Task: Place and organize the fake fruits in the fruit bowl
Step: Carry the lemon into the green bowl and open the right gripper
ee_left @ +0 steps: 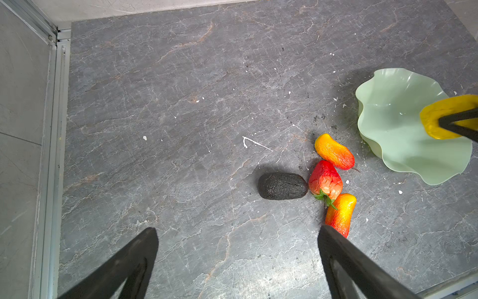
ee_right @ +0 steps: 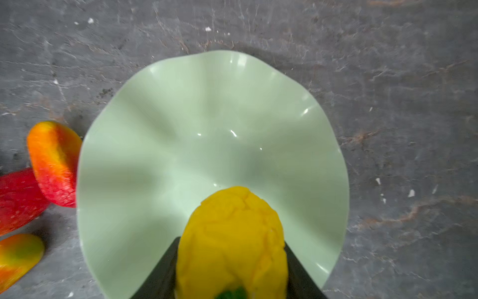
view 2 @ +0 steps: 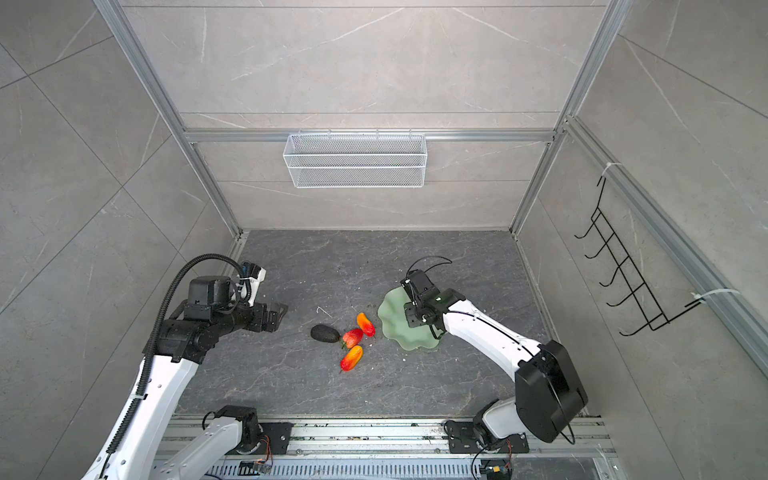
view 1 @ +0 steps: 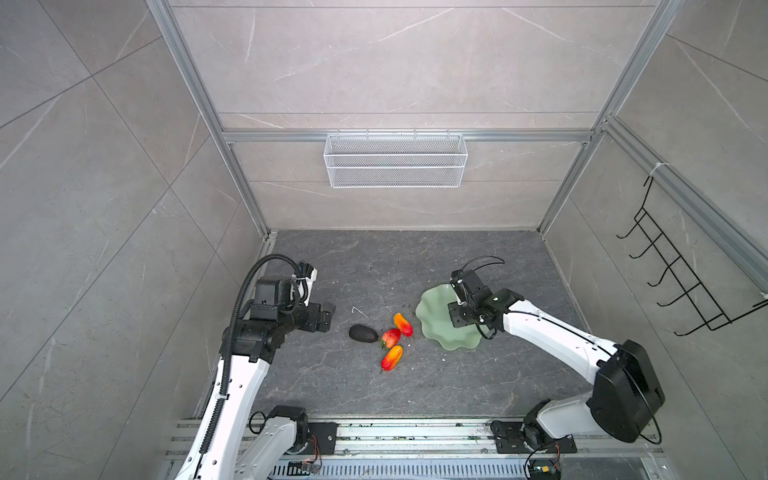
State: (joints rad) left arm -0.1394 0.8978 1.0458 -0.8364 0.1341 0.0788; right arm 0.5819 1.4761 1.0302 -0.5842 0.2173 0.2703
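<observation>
In both top views the left gripper (view 1: 327, 316) hangs low over the dark stone table (view 1: 374, 266), well to the left of the fruit, claw spread and carrying nothing. Over on the right, the right gripper (view 1: 459, 318) sits nose-down above the fruit bowl (view 1: 432, 328). Its fingers are tucked under the wrist here, so the grip can't be read from this angle. Four fruits lie on the table between the arms: the avocado (view 1: 363, 333), the strawberry (view 1: 391, 337) just beside it, the bowl-side red-orange fruit (view 1: 403, 324) just off the bowl's rim, and the outer red-orange fruit (view 1: 392, 357) nearest the arms' bases.

On to the left wrist camera: both black fingers (ee_left: 134, 259) stand wide apart with bare table between them. Ahead, the avocado lies on its side with the strawberry at its end. The strawberry's leaves rest against the outer red-orange fruit, whose far end slips behind one finger. Beyond them is the bowl, and over it the yellow fruit (ee_left: 437, 116), pinched in the other arm's dark fingers.

Right wrist camera, and there it is: the claw is clamped on the yellow fruit, a finger on each flank. The fruit hangs over the bowl's inside, nearer the rim than the centre. Whether it touches the glaze, I can't tell. The strawberry and both red-orange fruits sit outside the rim.
</observation>
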